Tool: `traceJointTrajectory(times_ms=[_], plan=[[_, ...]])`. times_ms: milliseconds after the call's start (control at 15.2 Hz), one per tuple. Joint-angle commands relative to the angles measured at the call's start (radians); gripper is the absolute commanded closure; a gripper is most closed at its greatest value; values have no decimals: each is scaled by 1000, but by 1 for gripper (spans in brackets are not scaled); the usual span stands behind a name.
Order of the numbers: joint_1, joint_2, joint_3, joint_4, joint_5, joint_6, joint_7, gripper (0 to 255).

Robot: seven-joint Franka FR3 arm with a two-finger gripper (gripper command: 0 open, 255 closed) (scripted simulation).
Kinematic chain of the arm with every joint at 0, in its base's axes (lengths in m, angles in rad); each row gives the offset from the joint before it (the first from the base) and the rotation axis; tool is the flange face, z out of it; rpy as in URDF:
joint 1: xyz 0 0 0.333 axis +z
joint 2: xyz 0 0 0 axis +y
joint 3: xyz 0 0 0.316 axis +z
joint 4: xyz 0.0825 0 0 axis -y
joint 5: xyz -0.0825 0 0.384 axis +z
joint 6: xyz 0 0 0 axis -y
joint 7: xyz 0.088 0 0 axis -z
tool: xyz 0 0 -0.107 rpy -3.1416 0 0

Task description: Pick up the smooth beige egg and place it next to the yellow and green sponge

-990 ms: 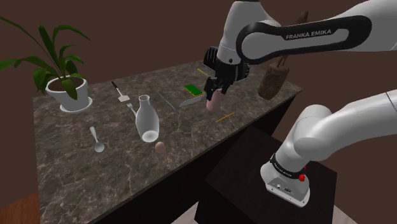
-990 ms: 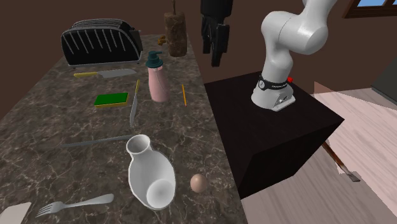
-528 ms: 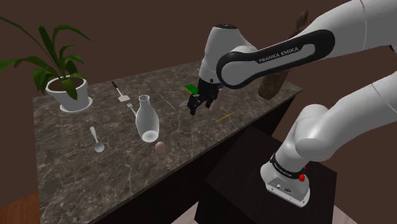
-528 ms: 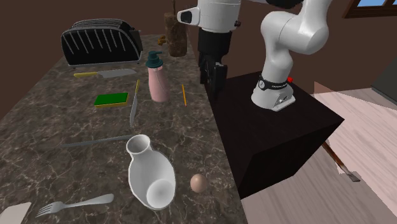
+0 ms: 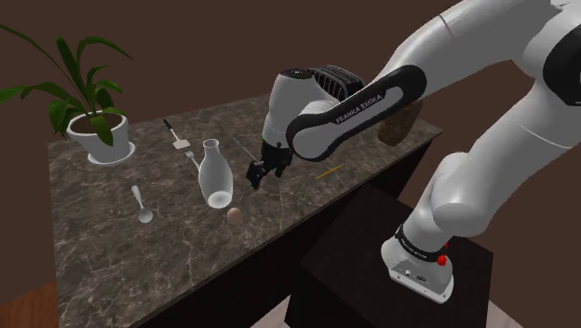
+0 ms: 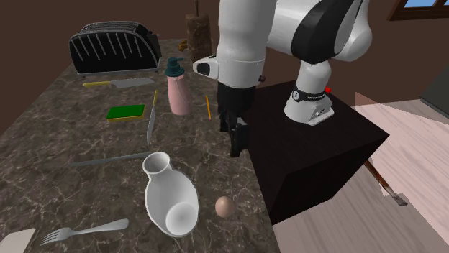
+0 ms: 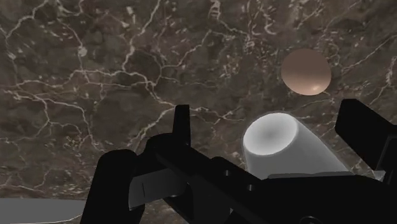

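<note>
On veined dark marble [image 5: 102,242], smooth oval beige egg [image 5: 235,216], bulbous white vase [image 5: 214,177]

The arm [image 5: 438,84] bends low, tool [image 5: 256,175] pointing down, fingers [image 7: 182,127] apart.

The gripper [image 6: 236,142] hangs in open air with its fingers spread wide. Off to its side stands the white vase [image 7: 280,143], tall and in the way. Its round base shows between the fingers. The egg [image 7: 306,72] sits a little past the vase and close beside it, so that side is tight. The egg's other sides are bare marble counter [image 7: 95,76].

On the gripper's far side from the egg, a pink soap bottle [image 6: 178,90] stands up near the sponge [image 6: 126,112]. A thin grey tool [image 6: 150,129] and a pencil [image 6: 208,106] lie flat there. The dark stand [image 6: 316,154] is close beside the gripper.
</note>
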Motion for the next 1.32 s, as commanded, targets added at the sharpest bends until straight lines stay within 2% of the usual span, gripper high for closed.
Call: traceJointTrajectory(times_ms=[0,264,528,990,1254], plan=[[3,91,25,27,-28,73,40,0],[19,253,48,101,-124,172,138,0],[67,402,27,191,-232,240,239,0],[106,503,-18,219,-296,310,286,0],[110,511,-22,221,-301,315,289,0]])
